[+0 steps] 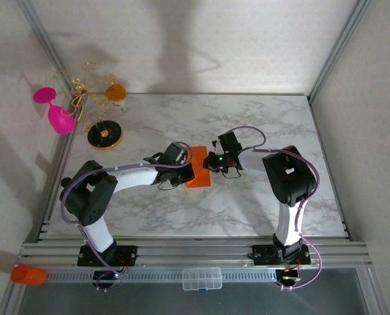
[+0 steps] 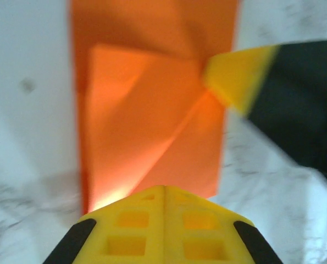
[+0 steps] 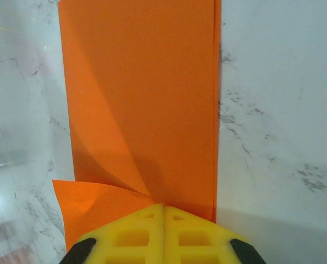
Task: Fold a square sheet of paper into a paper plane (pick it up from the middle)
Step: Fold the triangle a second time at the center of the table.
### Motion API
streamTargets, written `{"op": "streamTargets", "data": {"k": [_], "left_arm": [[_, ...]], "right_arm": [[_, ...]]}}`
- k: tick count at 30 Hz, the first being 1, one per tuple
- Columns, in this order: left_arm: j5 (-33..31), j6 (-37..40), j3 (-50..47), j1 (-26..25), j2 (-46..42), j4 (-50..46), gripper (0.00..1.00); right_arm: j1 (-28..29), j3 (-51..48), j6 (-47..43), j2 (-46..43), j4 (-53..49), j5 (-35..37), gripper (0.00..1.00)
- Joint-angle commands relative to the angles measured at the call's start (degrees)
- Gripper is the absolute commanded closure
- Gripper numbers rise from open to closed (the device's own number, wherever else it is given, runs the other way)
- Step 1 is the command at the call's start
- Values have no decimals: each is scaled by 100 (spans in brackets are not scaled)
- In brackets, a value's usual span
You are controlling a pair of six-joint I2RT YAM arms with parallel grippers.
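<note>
Folding is judged to be partly done: the thin bright orange square sheet of paper (image 1: 200,176) is seen lying flat near the middle of the white marbled bench (image 1: 267,118), between the two arms, already reduced to a narrow rectangle. In the left wrist view, diagonal creases and a raised triangular flap are visible on its upper face. In the right wrist view, a long doubled edge is seen along one side and a small corner is turned out at the near end. The left claw (image 2: 164,190) is clenched, its yellow fingers pressed together at the near edge of the paper. The right claw (image 3: 163,208) is likewise clenched about midway along the right long edge, its tip resting on the sheet. Whether a layer is nipped by either claw cannot be told. No pointed dart is formed yet. The nose folds, the centre crease and the wings are judged to be left.
</note>
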Motion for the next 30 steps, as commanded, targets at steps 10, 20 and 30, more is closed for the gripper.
{"op": "streamTargets", "data": {"k": [10, 20, 30], "left_arm": [[47, 28, 655, 12, 798, 310, 94], [210, 146, 807, -23, 1092, 372, 95], [16, 288, 501, -54, 1255, 266, 95]], "right_arm": [[54, -191, 189, 331, -505, 462, 98], [63, -201, 224, 339, -496, 445, 98], [72, -203, 229, 383, -557, 475, 98]]}}
